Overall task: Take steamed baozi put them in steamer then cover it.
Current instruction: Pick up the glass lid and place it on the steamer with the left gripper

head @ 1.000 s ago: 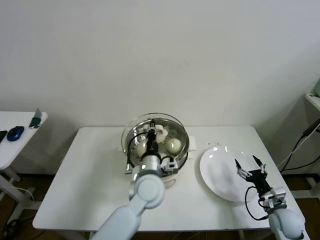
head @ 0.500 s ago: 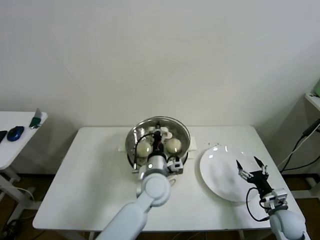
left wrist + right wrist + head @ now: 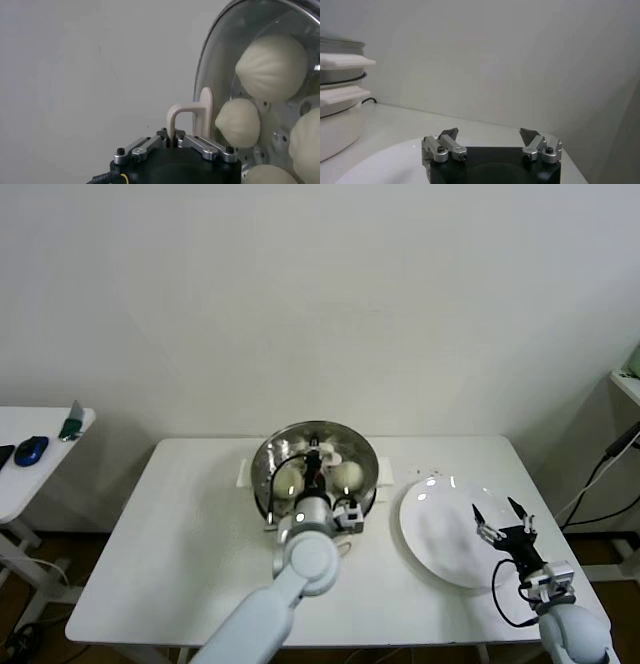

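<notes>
head: high, down on table (image 3: 190,524) | wrists: close, level | shared: steamer (image 3: 268,474)

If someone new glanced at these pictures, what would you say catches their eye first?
Most striking is the steamer at the table's middle back, its glass lid held by the handle in the left tool, with baozi visible through the glass. Next, the white plate to its right, with the right tool open over it.

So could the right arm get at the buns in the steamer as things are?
Probably not. The glass lid covers the steamer, with the buns under it, and the left gripper is shut on the lid's handle. The right gripper, jaws open, hovers over the plate, off to the side.
</notes>
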### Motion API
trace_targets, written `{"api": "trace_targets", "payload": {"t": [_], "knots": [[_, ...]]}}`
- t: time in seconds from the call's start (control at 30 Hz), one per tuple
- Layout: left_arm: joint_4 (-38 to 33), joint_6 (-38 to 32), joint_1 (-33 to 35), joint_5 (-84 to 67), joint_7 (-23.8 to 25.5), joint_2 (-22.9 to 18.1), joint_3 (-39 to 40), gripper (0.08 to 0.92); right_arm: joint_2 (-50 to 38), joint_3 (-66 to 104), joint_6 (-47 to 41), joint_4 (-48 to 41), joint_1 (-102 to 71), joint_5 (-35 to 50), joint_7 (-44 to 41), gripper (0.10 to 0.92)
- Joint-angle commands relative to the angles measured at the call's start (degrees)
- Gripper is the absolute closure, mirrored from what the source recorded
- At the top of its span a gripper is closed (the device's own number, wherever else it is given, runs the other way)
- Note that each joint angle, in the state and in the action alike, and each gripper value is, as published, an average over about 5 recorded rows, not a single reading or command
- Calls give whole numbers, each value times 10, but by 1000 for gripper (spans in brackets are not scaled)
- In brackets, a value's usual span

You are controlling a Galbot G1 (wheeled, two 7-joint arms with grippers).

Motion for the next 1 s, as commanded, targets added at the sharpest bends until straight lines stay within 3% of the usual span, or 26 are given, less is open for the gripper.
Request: {"api": "trace_targets", "payload": {"t": [0.03, 0.73, 0.83, 1.0], "knots": [[10, 28, -1, -11, -16, 1, 1, 842, 0, 1, 0, 1, 0, 0, 0, 203], [10, 28, -2, -18, -24, 14, 4, 842, 5, 4, 1, 4, -3, -3, -5, 203], [-4, 28, -1, -27, -18, 24, 3, 816, 5, 5, 0, 5, -4, -3, -6, 203], [-42, 28, 7, -43, -8, 43, 0, 682, 4, 6, -4, 6, -5, -2, -8, 203]]}}
